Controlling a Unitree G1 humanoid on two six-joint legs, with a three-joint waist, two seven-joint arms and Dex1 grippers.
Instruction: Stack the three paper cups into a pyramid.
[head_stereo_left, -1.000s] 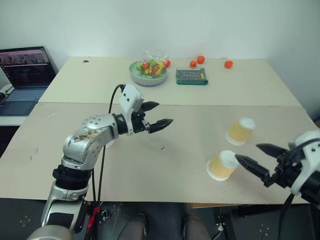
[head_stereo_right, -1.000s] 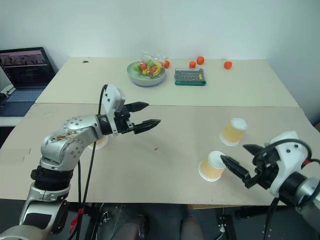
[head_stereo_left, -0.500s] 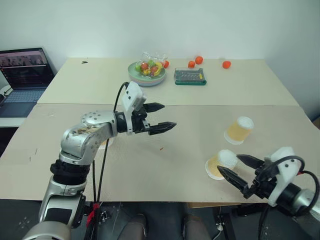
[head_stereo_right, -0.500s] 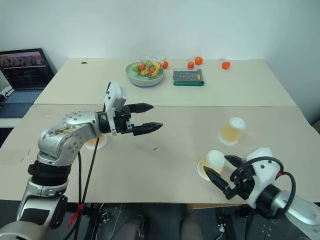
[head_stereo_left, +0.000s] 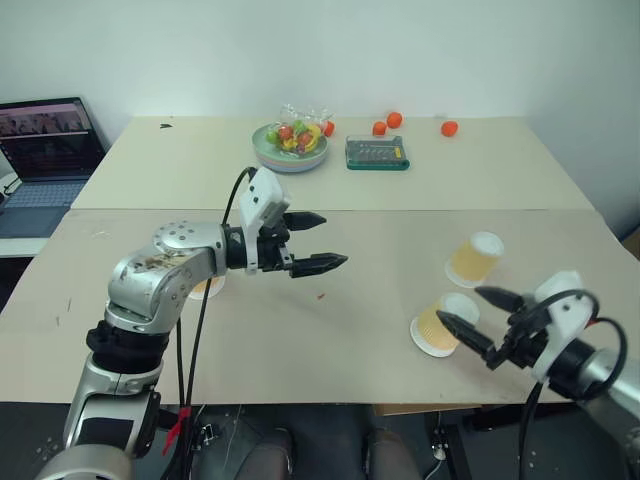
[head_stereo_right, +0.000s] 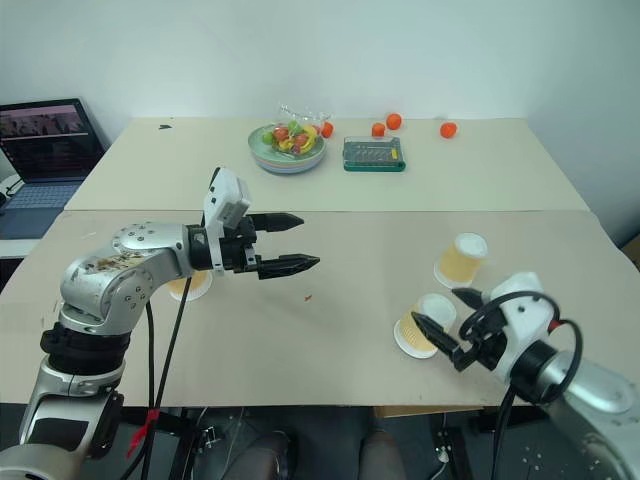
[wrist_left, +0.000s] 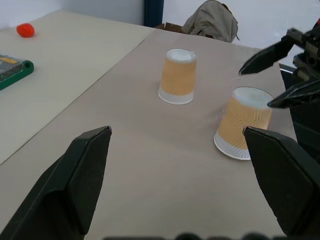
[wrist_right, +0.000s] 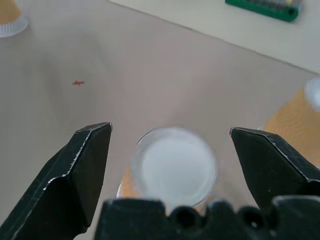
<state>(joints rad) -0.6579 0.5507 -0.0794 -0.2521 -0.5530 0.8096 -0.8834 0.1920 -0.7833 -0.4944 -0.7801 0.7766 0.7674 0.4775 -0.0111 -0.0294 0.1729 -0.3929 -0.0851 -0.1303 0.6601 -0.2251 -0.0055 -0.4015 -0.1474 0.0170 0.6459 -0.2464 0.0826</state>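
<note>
Zero cups stacked: two (head_stereo_left: 474, 260) (head_stereo_left: 438, 325) stand lower right, third (head_stereo_right: 188, 286) mid-left. Right gripper (head_stereo_left: 478, 312) released, near the nearer cup's top; left gripper (head_stereo_left: 318, 241) released, empty.

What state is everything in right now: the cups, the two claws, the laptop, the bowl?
Near cup: upside down on the table, near the right gripper's open fingers, not gripped.
Far cup: upside down, standing free.
Third cup: on the table behind the left arm, mostly hidden.
Left gripper: open, empty, above the table.
Right gripper: open, near the near cup's top.
Laptop: open, screen lit.
Bowl: filled with fruit.
</note>
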